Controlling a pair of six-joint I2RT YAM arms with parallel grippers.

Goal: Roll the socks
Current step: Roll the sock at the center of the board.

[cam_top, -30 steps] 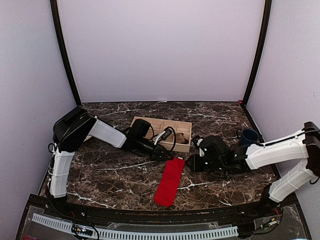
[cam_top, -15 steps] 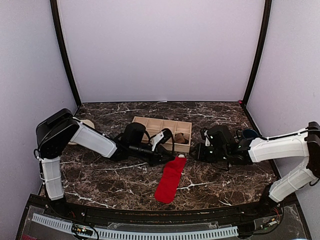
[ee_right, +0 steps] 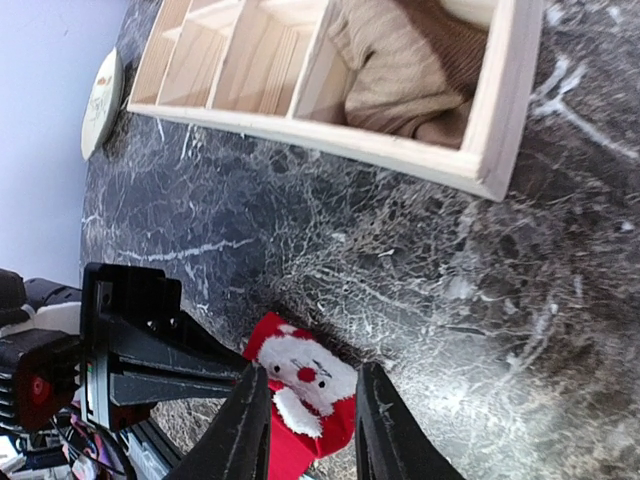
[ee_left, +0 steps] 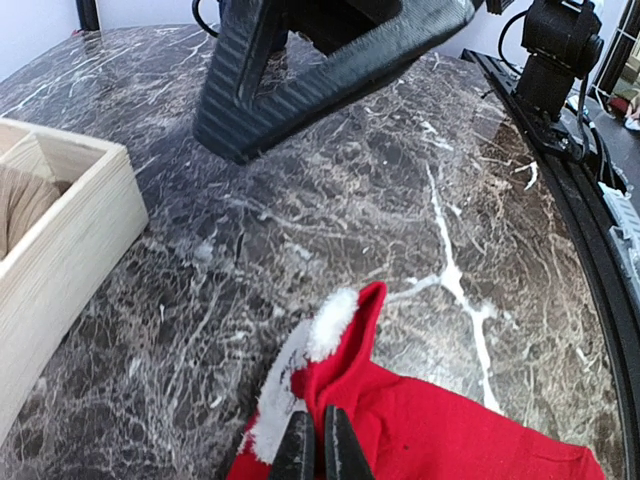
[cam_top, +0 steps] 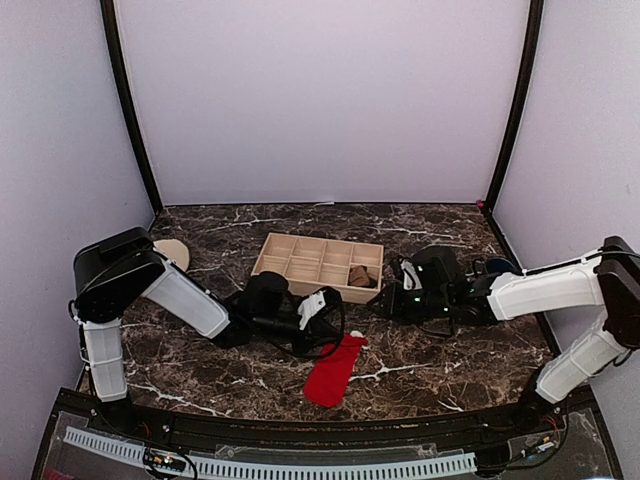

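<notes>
The red sock (cam_top: 333,372) lies on the marble near the front edge, its Santa-face cuff end lifted. My left gripper (cam_top: 343,338) is shut on that cuff; the left wrist view shows the jaws (ee_left: 320,445) pinching a fold of red fabric (ee_left: 440,430) beside the white trim. My right gripper (cam_top: 384,303) hangs open just right of the cuff, over the table, touching nothing. In the right wrist view its fingers (ee_right: 312,375) frame the Santa face of the red sock (ee_right: 300,385) from above. The tan-brown sock (cam_top: 360,277) (ee_right: 400,70) sits bundled in the wooden box's right end compartment.
The wooden divided box (cam_top: 300,262) (ee_right: 420,160) (ee_left: 70,240) stands mid-table behind both grippers. A round beige disc (cam_top: 172,252) (ee_right: 103,90) lies at the far left. A dark blue mug (cam_top: 497,268) sits behind the right arm.
My left gripper has dragged the red sock's cuff left and toward the front edge, so the sock lies shorter. The right gripper has moved back toward the box.
</notes>
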